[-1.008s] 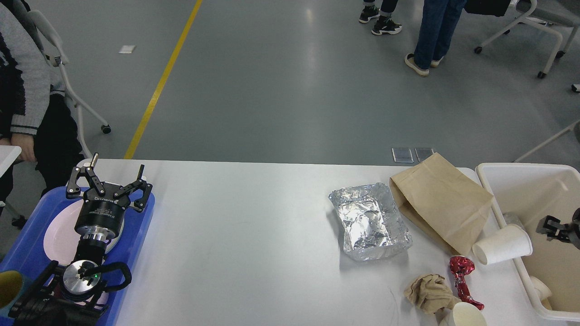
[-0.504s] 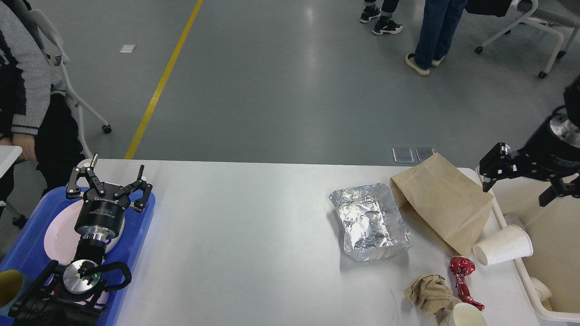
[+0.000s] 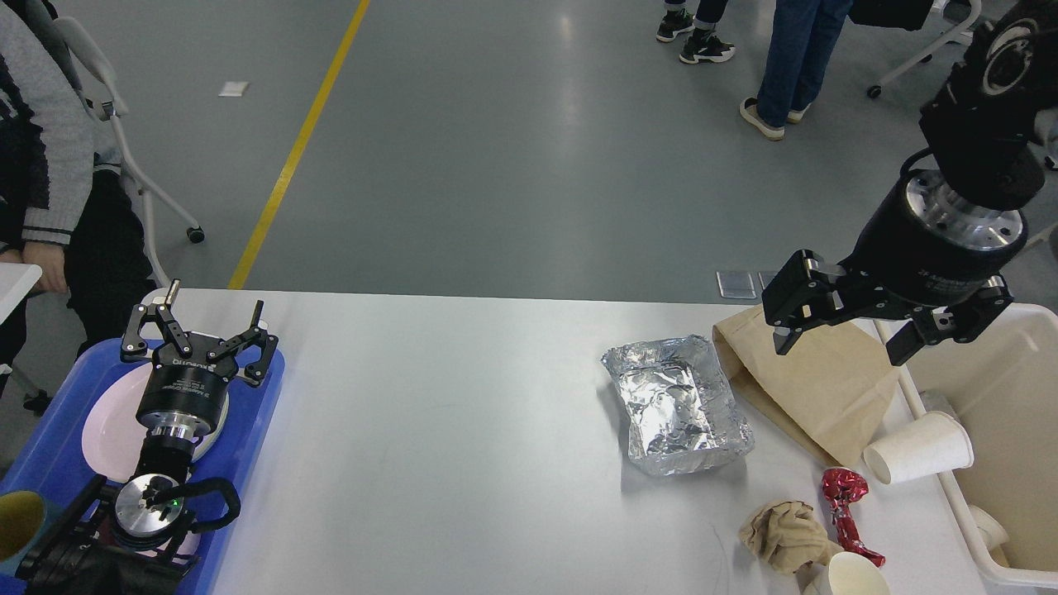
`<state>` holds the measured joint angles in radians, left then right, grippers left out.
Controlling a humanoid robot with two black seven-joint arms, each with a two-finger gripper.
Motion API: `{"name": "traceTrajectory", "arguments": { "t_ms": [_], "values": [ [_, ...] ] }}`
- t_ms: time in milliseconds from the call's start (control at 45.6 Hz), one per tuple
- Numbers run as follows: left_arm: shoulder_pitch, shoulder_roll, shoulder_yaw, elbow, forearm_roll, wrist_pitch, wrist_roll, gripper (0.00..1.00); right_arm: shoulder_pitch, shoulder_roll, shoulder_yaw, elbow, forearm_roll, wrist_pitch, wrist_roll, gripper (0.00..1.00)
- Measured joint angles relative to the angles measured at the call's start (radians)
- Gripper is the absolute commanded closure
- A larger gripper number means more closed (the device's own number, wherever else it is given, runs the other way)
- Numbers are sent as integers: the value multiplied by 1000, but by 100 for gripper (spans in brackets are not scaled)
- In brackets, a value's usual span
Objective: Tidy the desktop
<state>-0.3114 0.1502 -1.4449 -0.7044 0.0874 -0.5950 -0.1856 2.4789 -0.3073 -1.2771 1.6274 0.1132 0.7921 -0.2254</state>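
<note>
the worktop (image 3: pixel 463 430), white and wide, fills the lower part of the view, and the litter lies bunched toward its right end. the cream bin (image 3: pixel 1021 397) stands against the right edge, with a cup or two showing inside it. at the left end a blue tray (image 3: pixel 260 413) holds a white plate (image 3: pixel 107 426).

the brown paper bag (image 3: pixel 814 388) lies flat near the far right corner, and the crumpled foil tray (image 3: pixel 678 405) lies just beside it toward the middle. a white paper cup (image 3: pixel 917 446) lies on its side against the bin wall. along the near edge are a wadded brown napkin (image 3: pixel 781 533), a red foil wrapper (image 3: pixel 843 508) and the rim of another cup (image 3: pixel 855 574).

the right hand (image 3: pixel 839 347) hangs above the bag with its fingers spread wide and nothing in them. the left hand (image 3: pixel 202 330) hovers over the plate, also wide and empty.

the step looks like an approach to the next piece of litter, probably the bag. the next move calls for lowering the right hand onto the bag, pinching a fold, then carrying it over the bin wall without knocking the cup.
</note>
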Motion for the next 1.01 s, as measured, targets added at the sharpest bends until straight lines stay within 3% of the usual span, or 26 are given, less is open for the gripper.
{"name": "traceTrajectory", "arguments": {
  "t_ms": [110,395,680,855,1008],
  "values": [
    [0,0,0,0,0,0,0,4,41,-7,2,53,0,-52,0,0],
    [0,0,0,0,0,0,0,4,46,-8,-7,63,-3,-66,0,0],
    [0,0,0,-1,0,-1,0,4,-31,-8,-44,3,22,-93,2,0],
    [0,0,0,-1,0,-1,0,4,-134,-12,-117,-72,170,-155,0,0],
    [0,0,0,-1,0,-1,0,4,-229,-7,-176,-114,354,-252,-56,0]
  ]
}}
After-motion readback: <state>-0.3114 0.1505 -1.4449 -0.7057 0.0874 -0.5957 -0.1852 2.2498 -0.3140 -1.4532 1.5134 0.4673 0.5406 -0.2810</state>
